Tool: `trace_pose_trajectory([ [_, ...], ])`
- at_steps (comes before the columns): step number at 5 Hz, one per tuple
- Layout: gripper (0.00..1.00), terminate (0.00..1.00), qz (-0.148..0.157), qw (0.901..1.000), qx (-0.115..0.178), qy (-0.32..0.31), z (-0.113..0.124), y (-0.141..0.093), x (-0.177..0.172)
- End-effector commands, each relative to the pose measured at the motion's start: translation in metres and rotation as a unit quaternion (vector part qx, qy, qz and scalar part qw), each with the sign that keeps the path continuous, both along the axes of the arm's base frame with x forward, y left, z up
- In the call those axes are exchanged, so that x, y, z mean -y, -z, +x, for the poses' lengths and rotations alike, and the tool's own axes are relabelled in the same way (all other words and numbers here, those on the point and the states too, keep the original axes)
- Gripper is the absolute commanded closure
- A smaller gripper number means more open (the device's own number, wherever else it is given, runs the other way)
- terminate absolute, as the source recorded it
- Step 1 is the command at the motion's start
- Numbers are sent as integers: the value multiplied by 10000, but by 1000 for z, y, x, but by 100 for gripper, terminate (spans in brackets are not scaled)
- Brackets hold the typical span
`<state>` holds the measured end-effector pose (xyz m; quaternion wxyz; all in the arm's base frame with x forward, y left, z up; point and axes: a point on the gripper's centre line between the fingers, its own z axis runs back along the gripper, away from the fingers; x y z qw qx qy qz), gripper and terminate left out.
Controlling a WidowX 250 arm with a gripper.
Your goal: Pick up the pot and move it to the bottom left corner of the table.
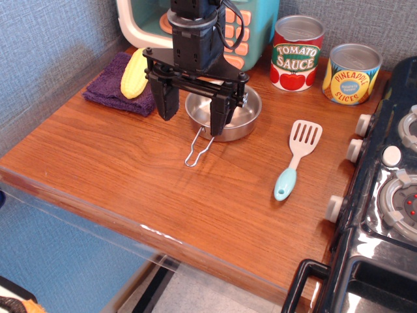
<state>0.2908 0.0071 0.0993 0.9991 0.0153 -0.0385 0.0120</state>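
**Jaws open over pot's left rim**

Your gripper (193,104) hangs at the back of the table (130,176) with its jaws spread apart, nothing between them. The pot (228,117) sits just behind and right of the jaws: the right finger (218,111) overlaps the pot's left side, but isn't down inside the rim, while the left finger (167,98) stands outside the pot over bare wood. Contact with the rim can't be told. The pot's wire handle (197,149) points toward the front edge, below the jaws. Purple cloth (114,85) with yellow corn (135,73) lies left of the gripper. Spatula (296,158) lies right of the pot; tomato sauce tin (296,53) and pineapple tin (351,74) stand behind.
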Motion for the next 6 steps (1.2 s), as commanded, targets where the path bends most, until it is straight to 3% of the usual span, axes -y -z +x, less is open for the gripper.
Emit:
trace_pose_trajectory([
  [1, 0, 0, 0, 10000, 0, 0, 0, 0, 0],
  [3, 0, 0, 38, 9996, -66, -273, 19, 2, -18],
  [6, 0, 0, 326, 9990, 3, 319, 122, 18, -51],
])
